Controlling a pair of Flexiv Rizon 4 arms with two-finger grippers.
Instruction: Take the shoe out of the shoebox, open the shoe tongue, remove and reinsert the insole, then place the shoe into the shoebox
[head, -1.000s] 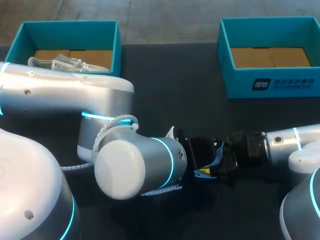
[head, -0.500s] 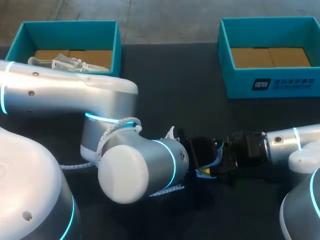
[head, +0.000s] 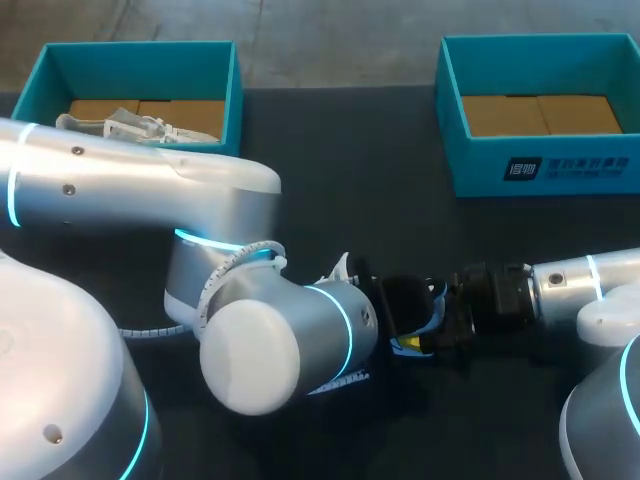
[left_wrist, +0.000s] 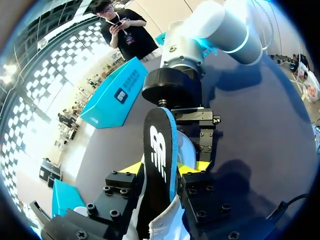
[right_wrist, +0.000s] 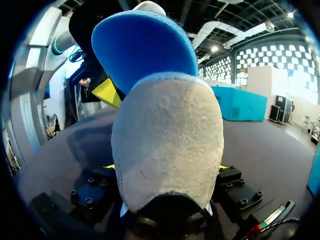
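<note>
While the left gripper (left_wrist: 162, 169) pinches the black, blue-edged insole and the right gripper (right_wrist: 166, 167) clamps the grey suede shoe, it hangs over the dark table (head: 340, 180), outside both teal cardboard shoeboxes (head: 235, 95) (head: 470, 165).

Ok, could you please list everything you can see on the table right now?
boxes: two, teal, at the table's far edge: left box, right box
pale shoe: one, whitish, inside the left box
grey shoe: one, grey, at the table's near middle
insole: one, black with a blue edge, upright beside the grey shoe
table: one, dark, under everything
left gripper: one, yellow-tipped, shut on the insole
right gripper: one, yellow-tipped, shut on the grey shoe, facing the left gripper
</note>
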